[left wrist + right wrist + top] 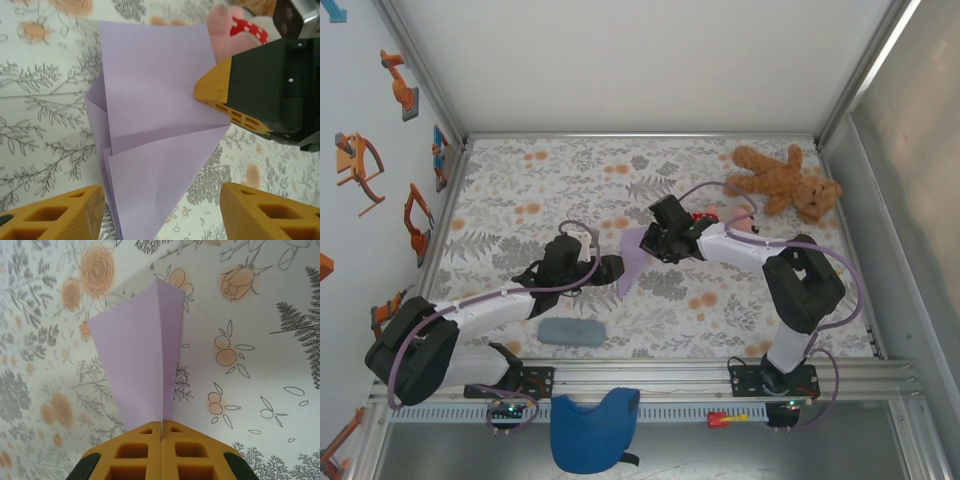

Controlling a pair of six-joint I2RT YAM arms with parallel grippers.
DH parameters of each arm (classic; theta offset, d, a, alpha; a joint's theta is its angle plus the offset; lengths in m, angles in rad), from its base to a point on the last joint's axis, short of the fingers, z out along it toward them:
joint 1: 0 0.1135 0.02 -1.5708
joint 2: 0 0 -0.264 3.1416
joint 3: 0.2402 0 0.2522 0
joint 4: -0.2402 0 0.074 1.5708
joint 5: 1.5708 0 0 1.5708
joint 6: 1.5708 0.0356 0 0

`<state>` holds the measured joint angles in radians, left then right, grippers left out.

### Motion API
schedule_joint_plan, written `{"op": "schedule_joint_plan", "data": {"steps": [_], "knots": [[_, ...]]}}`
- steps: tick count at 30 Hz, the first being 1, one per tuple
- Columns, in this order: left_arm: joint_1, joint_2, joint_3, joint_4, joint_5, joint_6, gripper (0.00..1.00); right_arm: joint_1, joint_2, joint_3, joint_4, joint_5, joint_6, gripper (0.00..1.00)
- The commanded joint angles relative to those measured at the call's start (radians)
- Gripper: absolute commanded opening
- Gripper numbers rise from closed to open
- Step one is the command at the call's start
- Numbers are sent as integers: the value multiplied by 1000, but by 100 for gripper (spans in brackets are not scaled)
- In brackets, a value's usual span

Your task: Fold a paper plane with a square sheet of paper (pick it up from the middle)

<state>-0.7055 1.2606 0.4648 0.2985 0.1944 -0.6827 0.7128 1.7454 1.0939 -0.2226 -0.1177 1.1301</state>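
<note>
The right claw (161, 427) is pinched shut, and the purple paper (140, 365) is caught between its two orange fingers. The fingers are chunky plastic with little square holes in them, a bit like a waffle. The paper is thin, smooth and pale purple. From the right wrist it looks like a long folded shape with one sharp crease running up to a peak at the far end.

The left claw (160, 200) is wide open. Its orange fingers stand one on each side of the paper's pointy end and do not squeeze it. From here the paper shows flat layers with straight edges, wide at the top and narrow at the bottom.

From above, the paper sits in the middle of the table, right between the two claws. I cannot tell if it touches the table.

The table cloth (570, 180) has grey leaves and orange flowers printed on it. A fuzzy brown teddy bear (788, 182) lies in the far right corner. A soft grey-blue pad (570, 331), long with rounded ends, lies near the left arm. A dark blue cloth (592, 428) sits at the near edge, between the arm bases.
</note>
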Motion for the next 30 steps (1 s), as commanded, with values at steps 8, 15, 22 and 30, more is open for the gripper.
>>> {"op": "schedule_joint_plan", "data": {"steps": [8,15,22,30], "knots": [[-73,34,24,34,-70,270,70,-4,-13,-10,-62,143,333,0],[-124,146,37,119,-141,405,70,4,-9,-8,-98,135,490,0],[-126,264,39,254,-110,543,65,4,3,1,-101,96,560,0],[-131,336,27,376,-144,605,59,4,24,17,-104,61,583,0]]}}
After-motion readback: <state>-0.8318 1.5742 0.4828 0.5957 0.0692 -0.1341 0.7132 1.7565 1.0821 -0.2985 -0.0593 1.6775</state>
